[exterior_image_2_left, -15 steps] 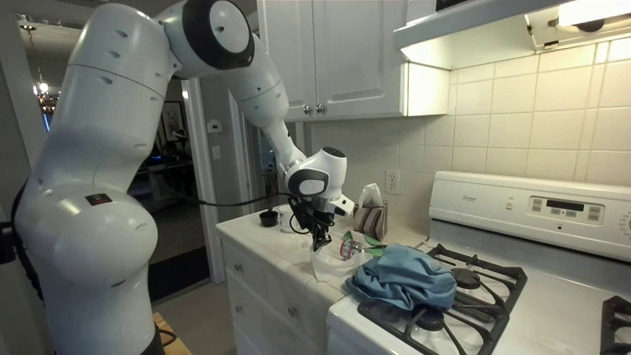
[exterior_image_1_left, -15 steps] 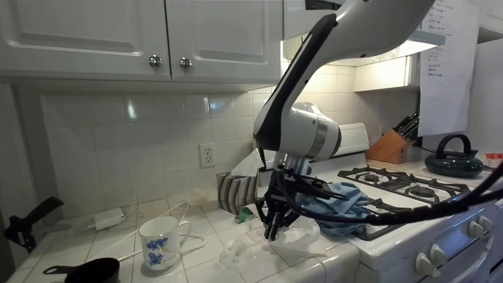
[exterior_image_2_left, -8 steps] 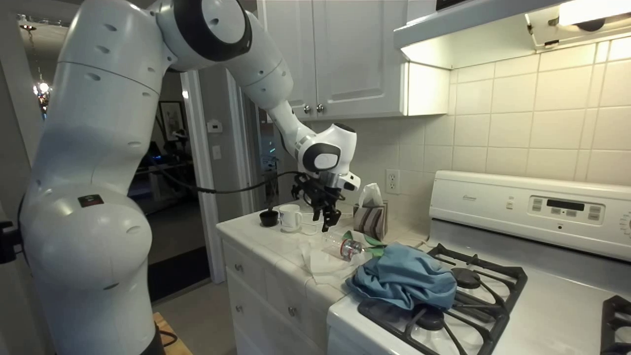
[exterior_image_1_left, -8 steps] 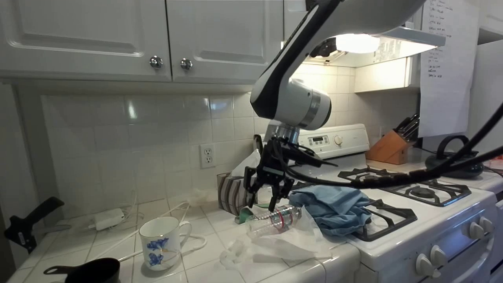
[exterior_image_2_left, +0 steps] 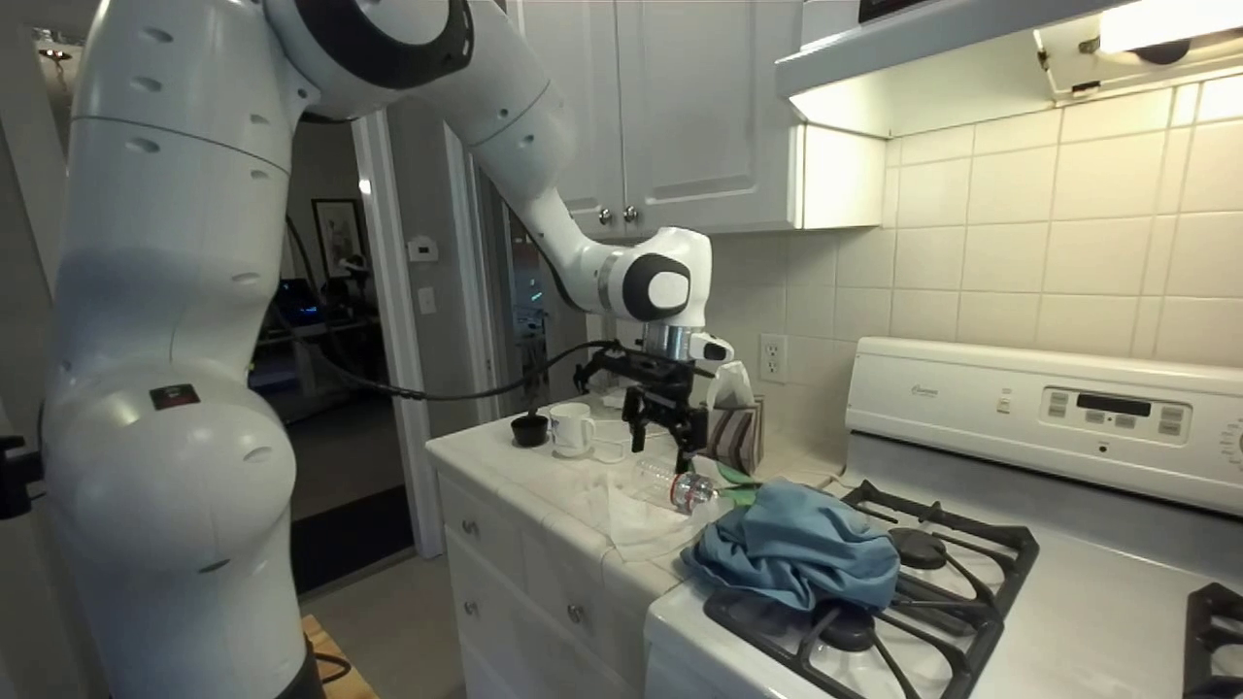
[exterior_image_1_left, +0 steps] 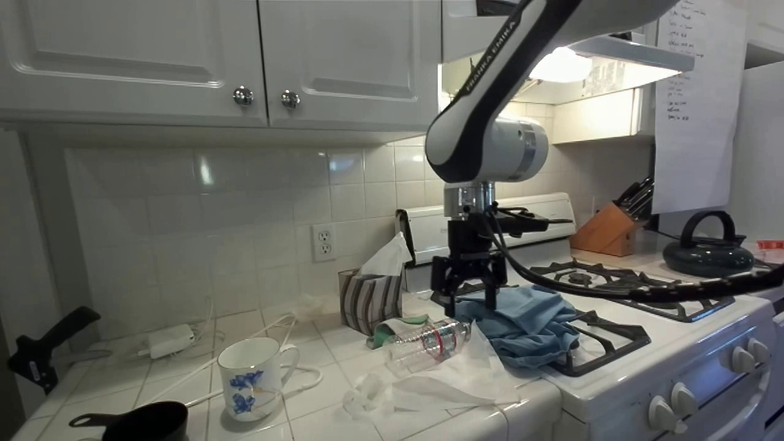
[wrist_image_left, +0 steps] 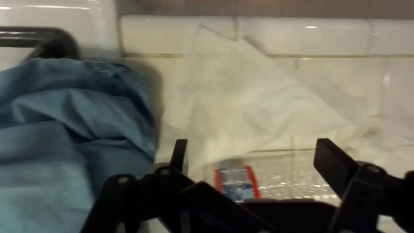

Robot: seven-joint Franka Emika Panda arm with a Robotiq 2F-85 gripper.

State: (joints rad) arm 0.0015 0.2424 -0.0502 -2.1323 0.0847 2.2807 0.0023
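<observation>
We see a clear plastic bottle with a red-edged label, which lies on its side on the tiled counter. It appears empty, so we judge it to be light, thin-walled and rather slippery; it could roll or dent under strong pressure. We would take it gently across the round body, at the label. Above it hangs the gripper, with its fingers spread wide and gripping nothing. Just beside the bottle we find a crumpled white tissue, and near it a blue cloth, which rests mostly on the stove. Behind these stands a striped tissue box.
</observation>
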